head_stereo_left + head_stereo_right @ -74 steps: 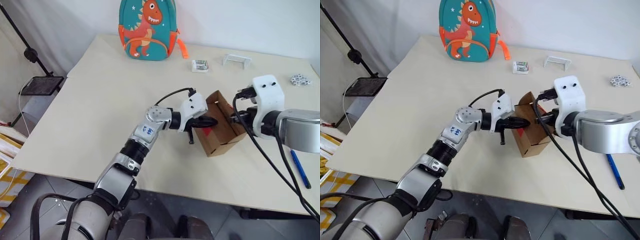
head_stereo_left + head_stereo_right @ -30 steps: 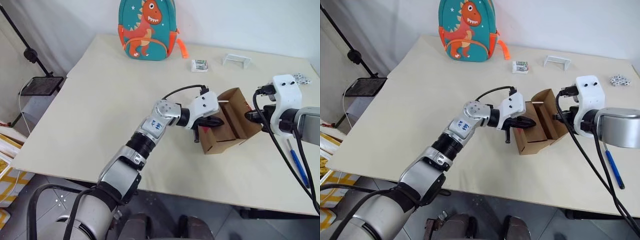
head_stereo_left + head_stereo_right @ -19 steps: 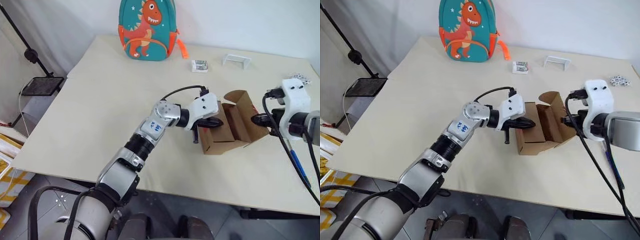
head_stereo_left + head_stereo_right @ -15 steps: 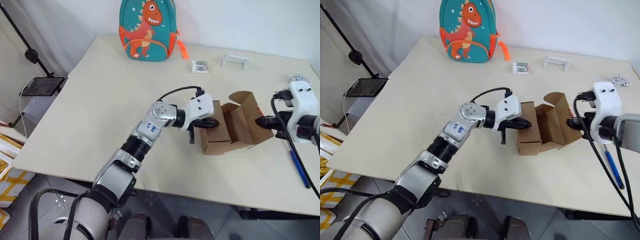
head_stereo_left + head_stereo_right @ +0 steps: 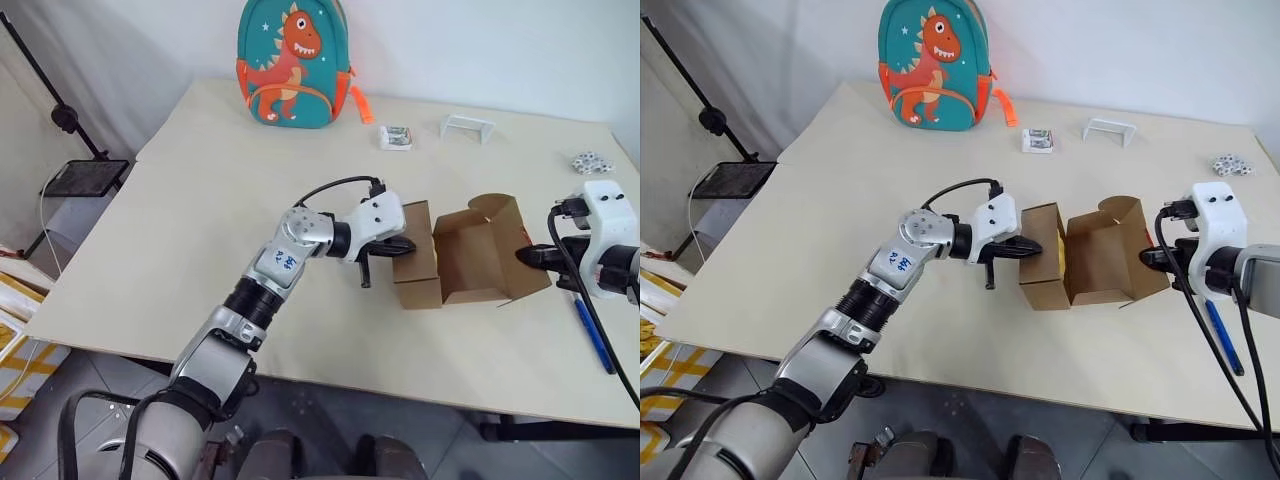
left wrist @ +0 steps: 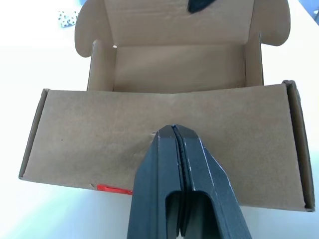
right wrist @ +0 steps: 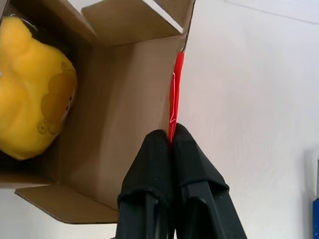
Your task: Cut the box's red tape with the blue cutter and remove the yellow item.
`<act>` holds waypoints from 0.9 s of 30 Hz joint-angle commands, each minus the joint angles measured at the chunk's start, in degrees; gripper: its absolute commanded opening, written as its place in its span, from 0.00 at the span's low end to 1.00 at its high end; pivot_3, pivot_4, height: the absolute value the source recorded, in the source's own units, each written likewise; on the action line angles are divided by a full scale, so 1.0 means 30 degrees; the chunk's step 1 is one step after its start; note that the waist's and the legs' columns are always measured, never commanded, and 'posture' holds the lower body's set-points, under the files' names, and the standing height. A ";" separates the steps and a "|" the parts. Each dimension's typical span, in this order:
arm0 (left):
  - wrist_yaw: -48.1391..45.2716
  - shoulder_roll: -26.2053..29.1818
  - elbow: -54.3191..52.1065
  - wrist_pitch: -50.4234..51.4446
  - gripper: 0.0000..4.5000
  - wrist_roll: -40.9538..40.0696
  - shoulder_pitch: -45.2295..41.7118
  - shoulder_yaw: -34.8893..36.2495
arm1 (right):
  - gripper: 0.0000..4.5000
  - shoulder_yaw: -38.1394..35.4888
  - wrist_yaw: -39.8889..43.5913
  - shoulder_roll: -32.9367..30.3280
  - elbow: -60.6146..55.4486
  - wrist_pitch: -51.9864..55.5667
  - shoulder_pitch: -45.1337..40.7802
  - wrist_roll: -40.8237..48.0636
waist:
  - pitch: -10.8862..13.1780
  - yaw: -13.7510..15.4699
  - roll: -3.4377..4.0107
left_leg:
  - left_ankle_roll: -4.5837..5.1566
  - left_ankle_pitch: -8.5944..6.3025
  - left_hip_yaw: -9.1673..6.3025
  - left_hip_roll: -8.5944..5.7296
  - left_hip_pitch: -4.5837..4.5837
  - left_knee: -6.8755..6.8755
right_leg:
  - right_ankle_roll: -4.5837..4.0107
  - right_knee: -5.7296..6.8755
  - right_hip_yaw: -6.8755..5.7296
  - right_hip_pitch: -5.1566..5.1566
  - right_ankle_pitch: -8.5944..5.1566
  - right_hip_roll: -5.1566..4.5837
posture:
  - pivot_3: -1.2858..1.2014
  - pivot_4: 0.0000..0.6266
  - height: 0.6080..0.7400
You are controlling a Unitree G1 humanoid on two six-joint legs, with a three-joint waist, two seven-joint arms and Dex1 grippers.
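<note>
Your right gripper point(image 5: 1146, 259) is pinched on the flap of the small brown cardboard box point(image 5: 1080, 258); the closed left gripper point(image 5: 1032, 247) only braces its left wall. Tug harder and the box slides, tipping out the soft yellow lump point(image 7: 34, 89) inside

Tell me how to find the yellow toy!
Look at the middle of the tan table, where an open brown box stands with its lid folded back. The yellow item sits inside it, the only soft, bright yellow lump among plain cardboard.
</note>
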 commanded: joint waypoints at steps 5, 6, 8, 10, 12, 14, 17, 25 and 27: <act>0.0036 0.0914 0.1076 0.2332 0.00 0.1235 0.1890 -0.1196 | 0.01 -0.0119 0.0813 0.1007 -0.1163 0.0505 -0.1037 -0.0815 | -0.0074 0.0096 0.0052 | 0.0003 0.0000 -0.0046 -0.0020 0.0071 0.0012 | 0.0000 -0.0044 0.0020 0.0122 0.0000 -0.0043 | 0.52 0.24 1.00; 0.0063 0.0931 0.0959 0.2459 0.00 0.1212 0.1940 -0.1161 | 0.01 -0.0088 0.0684 0.1186 -0.1196 0.0685 -0.1188 -0.0798 | -0.0068 0.0082 0.0077 | 0.0006 -0.0001 -0.0065 -0.0024 0.0114 0.0009 | 0.0000 -0.0080 0.0017 0.0184 0.0000 -0.0045 | 0.52 0.24 1.00; 0.0036 0.0999 0.0785 0.2622 0.00 0.1303 0.2074 -0.1105 | 0.01 0.0025 0.0608 0.1468 -0.1360 0.0979 -0.1563 -0.0821 | -0.0031 0.0126 0.0073 | 0.0019 -0.0009 -0.0060 -0.0035 0.0120 -0.0027 | 0.0005 -0.0157 0.0014 0.0205 0.0003 -0.0040 | 0.52 0.24 1.00; 0.0048 0.1005 0.0673 0.2696 0.00 0.1369 0.2176 -0.1040 | 0.01 0.0099 0.0568 0.1624 -0.1502 0.1286 -0.1855 -0.0896 | -0.0045 0.0203 0.0096 | 0.0018 -0.0008 -0.0183 -0.0036 -0.0004 0.0021 | 0.0012 -0.0142 -0.0016 0.0139 0.0007 -0.0029 | 0.52 0.24 1.00; 0.0026 0.1002 0.0568 0.2796 0.00 0.1366 0.2233 -0.0996 | 0.01 0.0139 0.0592 0.1750 -0.1652 0.1544 -0.2107 -0.1085 | -0.0053 0.0211 0.0110 | 0.0018 -0.0008 -0.0181 -0.0084 -0.0045 -0.0003 | 0.0012 -0.0097 -0.0014 0.0075 0.0007 -0.0049 | 0.52 0.24 1.00; 0.0011 0.0992 0.0463 0.2872 0.00 0.1370 0.2260 -0.0959 | 0.01 0.0133 0.0599 0.1823 -0.1756 0.1828 -0.2326 -0.1198 | -0.0053 0.0195 0.0109 | 0.0019 -0.0008 -0.0185 -0.0108 -0.0052 -0.0011 | 0.0013 -0.0059 -0.0030 0.0061 0.0007 -0.0061 | 0.52 0.24 1.00; 0.0049 0.0935 0.0316 0.3000 0.00 0.1287 0.2288 -0.0854 | 0.01 0.0082 0.0341 0.1946 -0.1801 0.2206 -0.2826 -0.1561 | -0.0052 0.0113 0.0110 | 0.0035 0.0001 -0.0164 -0.0126 -0.0051 -0.0016 | 0.0014 -0.0060 -0.0039 0.0058 0.0007 -0.0076 | 0.52 0.24 1.00; 0.0065 0.0821 0.0223 0.3118 0.00 0.1150 0.2227 -0.0671 | 0.15 0.0316 -0.0170 0.2269 -0.2572 0.3476 -0.3839 -0.1661 | -0.0052 0.0123 0.0110 | 0.0053 0.0011 -0.0177 -0.0138 -0.0054 -0.0019 | 0.0016 -0.0059 -0.0026 0.0058 0.0009 -0.0094 | 0.52 0.24 1.00; -0.0070 0.0865 0.0141 0.3259 0.00 0.1074 0.2212 -0.0636 | 0.29 0.0267 -0.0143 0.2329 -0.2698 0.3657 -0.3918 -0.1838 | -0.0052 0.0128 0.0110 | 0.0053 0.0011 -0.0182 -0.0143 -0.0058 -0.0021 | 0.0016 -0.0059 -0.0027 0.0057 0.0009 -0.0097 | 0.52 0.24 1.00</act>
